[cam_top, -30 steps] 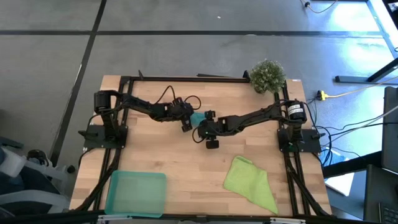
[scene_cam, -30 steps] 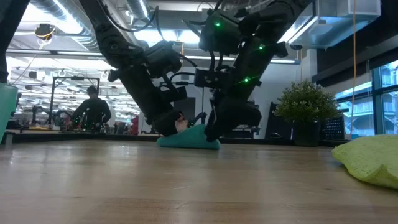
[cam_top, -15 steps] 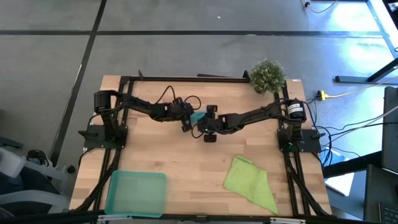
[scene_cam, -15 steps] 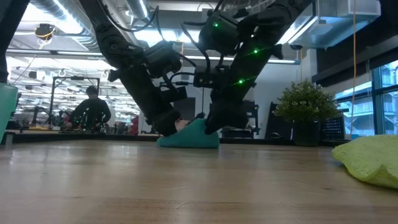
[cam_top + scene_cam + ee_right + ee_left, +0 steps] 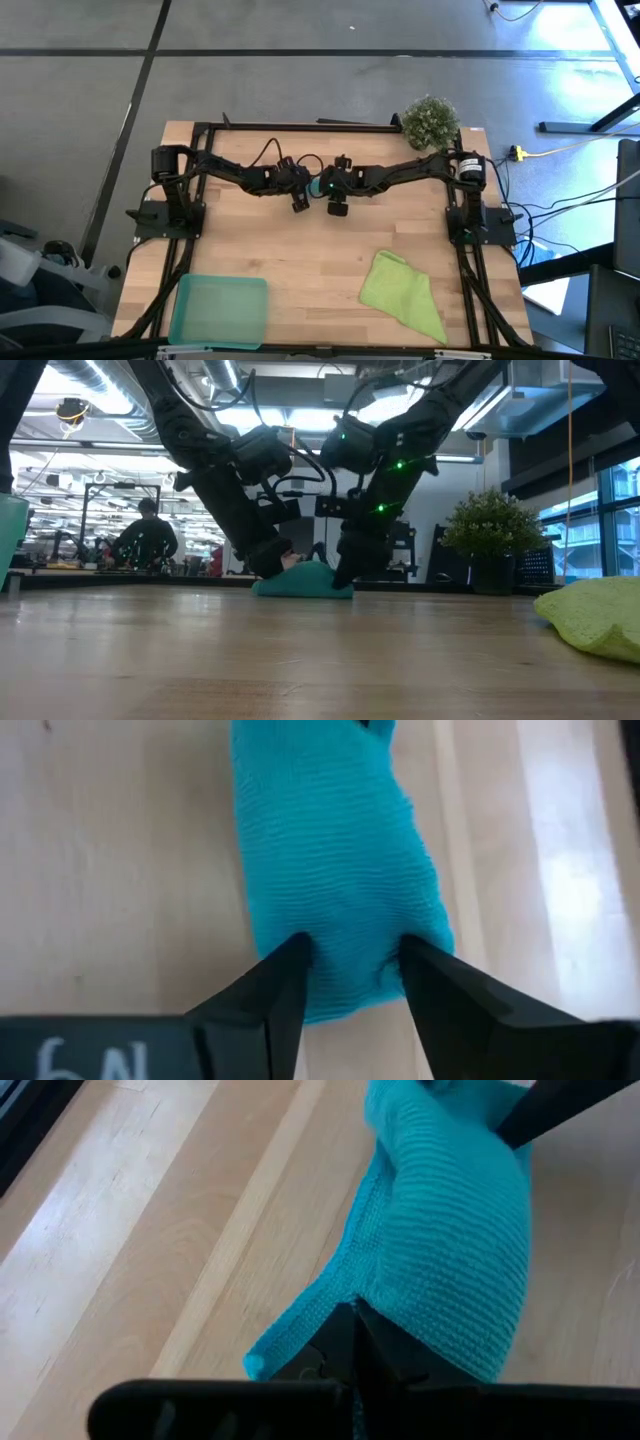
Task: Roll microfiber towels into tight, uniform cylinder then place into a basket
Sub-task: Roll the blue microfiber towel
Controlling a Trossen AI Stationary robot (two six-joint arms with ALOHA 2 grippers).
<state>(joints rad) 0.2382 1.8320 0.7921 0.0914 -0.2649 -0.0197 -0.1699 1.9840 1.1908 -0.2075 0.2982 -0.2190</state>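
The teal towel (image 5: pixel 318 187) lies bunched into a short roll on the table's middle far part, resting on its underside (image 5: pixel 303 588). My left gripper (image 5: pixel 355 1335) is shut on one end of it. My right gripper (image 5: pixel 350 970) is part open over the other end, so the two grippers face each other across the towel. The lime towel (image 5: pixel 403 290) lies crumpled at the near right. The basket (image 5: pixel 220 310) sits at the near left corner. My left gripper pinches the towel's end at a thin edge flap (image 5: pixel 322 1302) between its shut fingers, coming slanting down from the table's left. The towel lies on the table. My right gripper holds its two fingers apart over the roll's other end (image 5: pixel 345 935), coming slanting down from the table's right along the roll. The cloth lies beneath the parted fingers, and the roll lies on the table.
A potted plant (image 5: pixel 430 122) stands at the far right corner. Cables trail behind the left arm. Bare wood lies between the towel and the near edge. A person sits far off in the room (image 5: pixel 148 535).
My right gripper has gone toward the table's far edge and toward my left gripper, carrying nothing. The teal towel has stayed on the table, with nearly the same shape. My left gripper has kept still.
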